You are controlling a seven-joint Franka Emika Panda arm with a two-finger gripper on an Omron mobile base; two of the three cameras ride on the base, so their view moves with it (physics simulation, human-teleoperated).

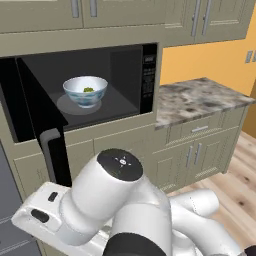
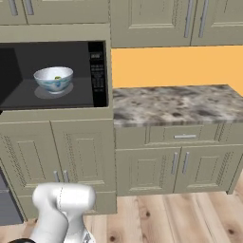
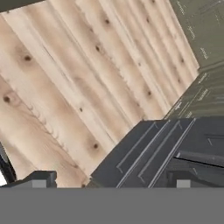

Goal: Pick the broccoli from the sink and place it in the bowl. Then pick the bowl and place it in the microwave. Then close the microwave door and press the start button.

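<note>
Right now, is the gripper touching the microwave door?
Apart. In the hand view the open gripper looks down at wood floor and a grey cabinet front, nothing between the fingertips. The left base view shows the microwave door swung open.

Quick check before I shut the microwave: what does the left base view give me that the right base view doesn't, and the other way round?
Left base view alone: the open microwave door with its black bar handle, swung out at the left. Right base view alone: the cabinet doors under the microwave mostly clear of the arm. Both: the wood floor, the bowl on the turntable inside the microwave, broccoli in it, and the marble counter.
</note>
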